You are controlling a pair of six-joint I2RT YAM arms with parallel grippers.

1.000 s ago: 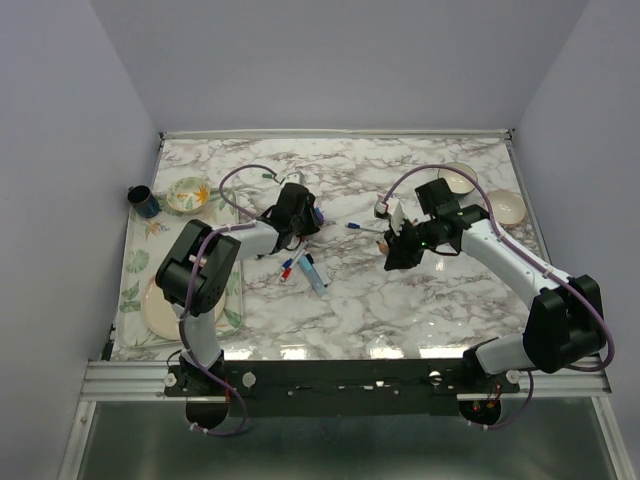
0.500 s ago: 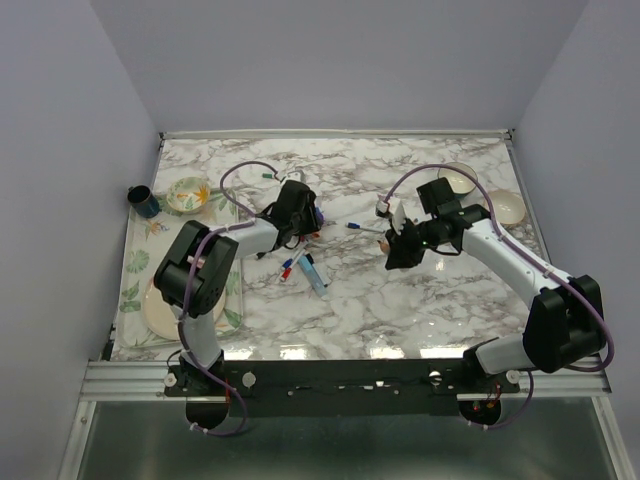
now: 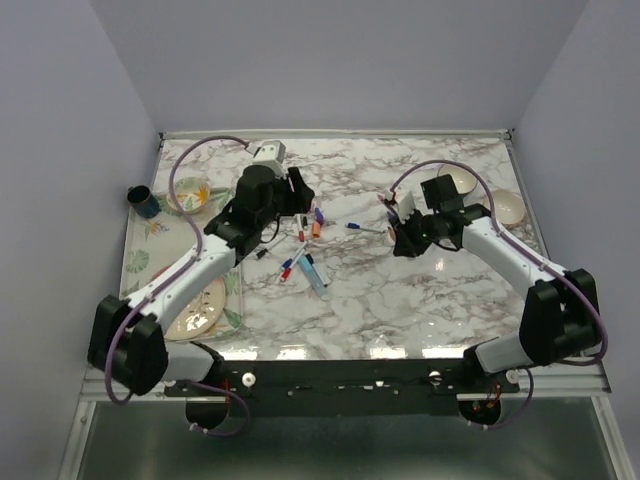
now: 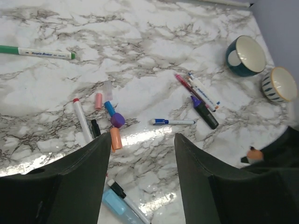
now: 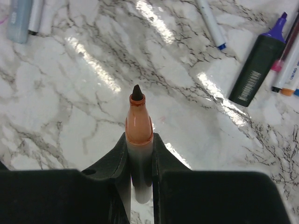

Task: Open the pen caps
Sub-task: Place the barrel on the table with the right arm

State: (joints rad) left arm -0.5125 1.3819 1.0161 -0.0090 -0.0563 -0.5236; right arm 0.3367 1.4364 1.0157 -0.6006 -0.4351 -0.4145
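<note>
An orange cap (image 4: 116, 138) lies loose on the marble desk (image 4: 154, 42). A purple cap (image 4: 117, 120) sits just beyond it, a pink cap (image 4: 98, 101) farther beyond, and a black cap (image 4: 95, 128) just beside it. The left end effector (image 4: 142, 140) hangs above the orange cap, fingers spread and empty. Well to that cap's right, the right end effector (image 5: 138, 154) is clamped on an uncapped pen (image 5: 138, 122) with an orange collar.

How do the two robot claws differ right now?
The left gripper is open and empty; the right gripper is shut on an uncapped pen with an orange collar. The left gripper hangs above scattered pen caps; the right gripper is over marble near a dark highlighter. Both have two dark fingers.
</note>
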